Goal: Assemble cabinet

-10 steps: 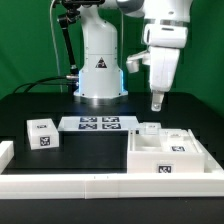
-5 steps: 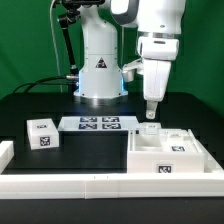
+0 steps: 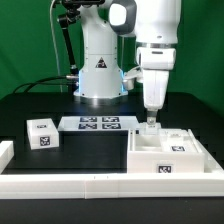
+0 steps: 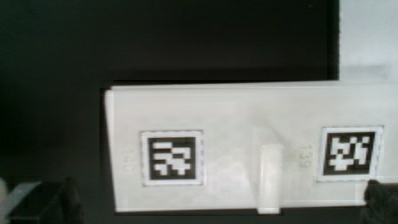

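The cabinet [image 3: 166, 152] is a white boxy body with compartments and tags, standing at the exterior view's right near the front. My gripper [image 3: 150, 119] hangs straight down just over its rear edge, open, holding nothing. The wrist view looks down on the cabinet [image 4: 231, 115]: a flat white face with two tags and a raised rib between them. My gripper [image 4: 217, 200] straddles that face, and the dark fingertips [image 4: 61, 198] stand wide apart at either side of it. Whether they touch the body does not show.
A small white tagged cube [image 3: 42, 133] stands at the exterior view's left. The marker board [image 3: 100, 124] lies flat in front of the robot base [image 3: 99, 75]. A low white rail [image 3: 90, 186] runs along the front edge, with a white block [image 3: 5, 152] at its left end.
The gripper has come down and shifted slightly toward the exterior view's left, from well above the cabinet to just over its rear edge. The jaws stayed open.
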Robot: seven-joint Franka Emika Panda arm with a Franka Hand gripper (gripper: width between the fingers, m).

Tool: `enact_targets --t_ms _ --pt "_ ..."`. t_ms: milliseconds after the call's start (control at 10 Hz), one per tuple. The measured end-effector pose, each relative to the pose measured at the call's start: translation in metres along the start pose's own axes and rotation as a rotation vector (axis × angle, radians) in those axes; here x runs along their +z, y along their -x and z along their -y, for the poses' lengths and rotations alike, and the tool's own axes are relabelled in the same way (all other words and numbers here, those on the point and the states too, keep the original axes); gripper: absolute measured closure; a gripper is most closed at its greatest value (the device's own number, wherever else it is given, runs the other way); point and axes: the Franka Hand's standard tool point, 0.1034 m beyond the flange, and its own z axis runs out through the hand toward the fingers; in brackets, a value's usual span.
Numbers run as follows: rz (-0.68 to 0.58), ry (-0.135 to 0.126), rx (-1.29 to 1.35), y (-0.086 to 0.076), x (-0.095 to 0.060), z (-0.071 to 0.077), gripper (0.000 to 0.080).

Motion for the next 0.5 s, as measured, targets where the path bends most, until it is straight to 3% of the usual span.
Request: enact_targets --t_ms 500 --pt "0.003 -0.039 -0.002 0.000 0.018 0.011 0.0002"
